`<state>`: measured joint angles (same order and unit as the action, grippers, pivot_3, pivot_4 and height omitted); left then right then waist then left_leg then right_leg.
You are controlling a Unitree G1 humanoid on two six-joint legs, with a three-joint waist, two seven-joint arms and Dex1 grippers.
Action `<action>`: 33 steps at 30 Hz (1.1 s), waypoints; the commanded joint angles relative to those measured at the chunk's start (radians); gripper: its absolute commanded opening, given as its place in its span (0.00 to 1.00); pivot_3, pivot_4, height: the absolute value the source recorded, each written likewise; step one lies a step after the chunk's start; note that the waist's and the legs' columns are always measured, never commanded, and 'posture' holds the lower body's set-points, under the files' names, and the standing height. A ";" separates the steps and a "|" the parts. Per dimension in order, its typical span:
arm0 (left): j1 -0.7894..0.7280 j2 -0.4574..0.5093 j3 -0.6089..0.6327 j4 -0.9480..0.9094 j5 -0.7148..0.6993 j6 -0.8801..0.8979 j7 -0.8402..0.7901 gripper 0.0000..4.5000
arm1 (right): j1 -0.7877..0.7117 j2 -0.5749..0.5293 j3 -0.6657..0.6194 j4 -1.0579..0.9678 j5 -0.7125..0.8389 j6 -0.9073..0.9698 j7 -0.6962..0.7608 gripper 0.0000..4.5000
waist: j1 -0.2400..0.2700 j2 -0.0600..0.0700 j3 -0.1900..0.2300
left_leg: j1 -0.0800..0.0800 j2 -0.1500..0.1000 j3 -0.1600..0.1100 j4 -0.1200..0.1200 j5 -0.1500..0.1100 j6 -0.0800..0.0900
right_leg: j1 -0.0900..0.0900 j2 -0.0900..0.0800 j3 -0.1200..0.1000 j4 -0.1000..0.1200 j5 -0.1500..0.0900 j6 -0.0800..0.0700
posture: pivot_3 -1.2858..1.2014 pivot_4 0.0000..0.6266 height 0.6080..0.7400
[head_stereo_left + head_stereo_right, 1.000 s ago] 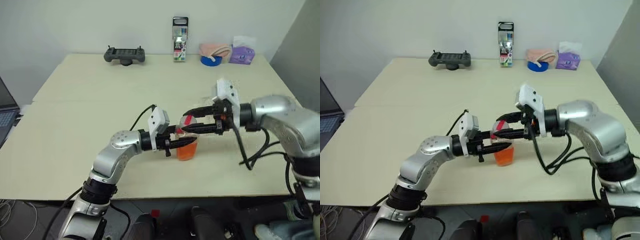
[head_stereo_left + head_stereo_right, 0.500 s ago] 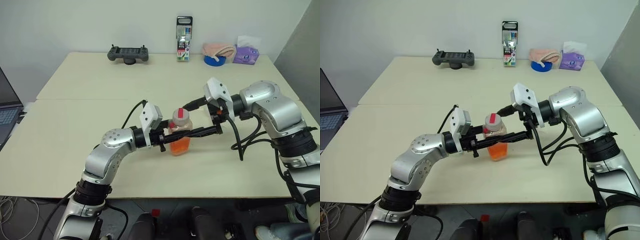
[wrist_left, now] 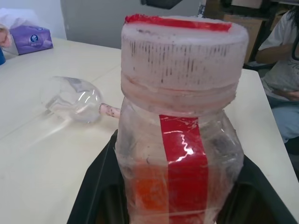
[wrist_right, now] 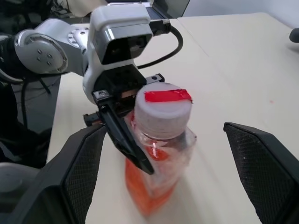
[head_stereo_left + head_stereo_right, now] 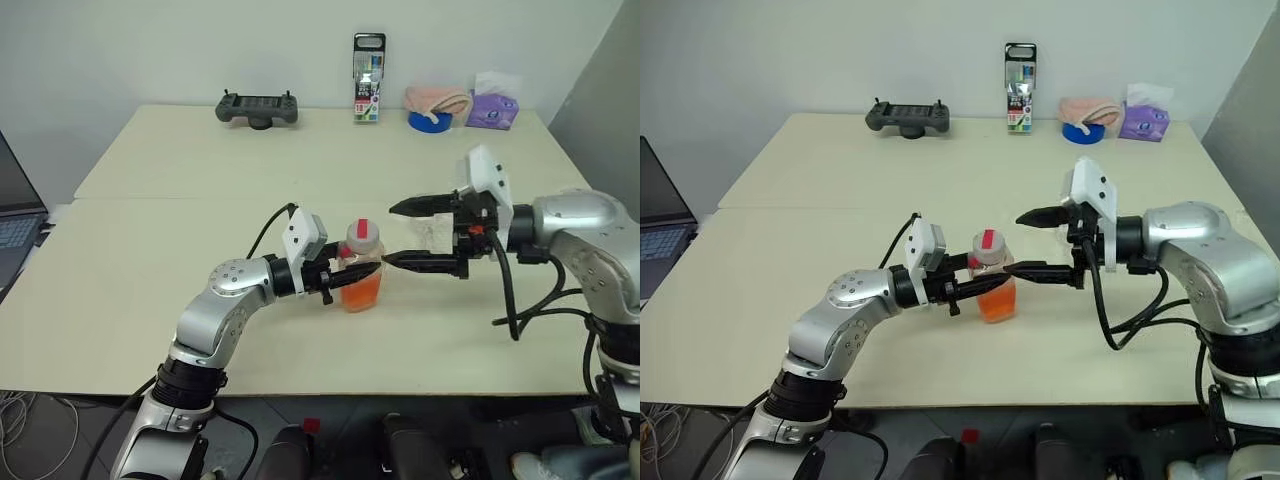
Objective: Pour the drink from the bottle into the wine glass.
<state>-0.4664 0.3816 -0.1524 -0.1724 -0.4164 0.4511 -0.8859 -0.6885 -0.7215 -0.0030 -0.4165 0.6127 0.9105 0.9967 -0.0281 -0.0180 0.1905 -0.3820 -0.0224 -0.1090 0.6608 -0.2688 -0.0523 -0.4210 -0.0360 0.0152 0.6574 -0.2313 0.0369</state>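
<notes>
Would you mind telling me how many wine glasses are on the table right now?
1. The wine glass lies on its side on the table, beyond the bottle, near the right tool. Another could be hidden behind the arms.

Capped bottle [image 3: 180,140] upright between black jaws; wine glass [image 3: 72,99] lying on table [image 3: 42,158] beyond.

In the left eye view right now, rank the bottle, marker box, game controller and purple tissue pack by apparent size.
1. Bottle, though it is nearest the camera.
2. Game controller and marker box: one wide, one tall, too close to rank.
3. Purple tissue pack, smallest.
</notes>
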 commanded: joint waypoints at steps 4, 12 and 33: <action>-0.040 -0.009 0.012 0.010 0.002 -0.047 -0.008 0.38 | 0.012 0.113 -0.087 -0.219 0.081 0.193 -0.333 0.95 | -0.001 0.000 0.000 | 0.000 0.000 0.000 0.000 0.000 0.000 | 0.000 0.000 0.000 0.001 0.000 0.000 | 0.52 0.24 1.00; -0.056 -0.021 0.007 0.043 0.005 -0.072 -0.013 0.38 | 0.039 0.327 -0.076 -0.392 0.061 0.405 -0.703 0.95 | 0.000 0.000 0.000 | 0.000 0.000 0.000 0.000 0.000 0.000 | 0.000 0.000 0.000 0.001 0.000 -0.001 | 0.52 0.24 1.00; -0.036 -0.028 0.004 0.038 0.024 -0.080 -0.020 0.38 | 0.005 0.468 0.086 -0.302 -0.104 0.355 -0.897 0.95 | -0.004 0.000 0.000 | 0.000 0.000 -0.001 0.000 0.000 0.000 | 0.000 0.001 0.000 0.001 0.000 0.000 | 0.52 0.24 1.00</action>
<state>-0.4982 0.3566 -0.1531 -0.0861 -0.3865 0.3996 -0.9054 -0.6659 -0.2609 0.0822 -0.7097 0.5260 1.3006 0.1058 -0.0320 -0.0177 0.1903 -0.3819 -0.0224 -0.1095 0.6606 -0.2687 -0.0522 -0.4215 -0.0353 0.0153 0.6588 -0.2314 0.0369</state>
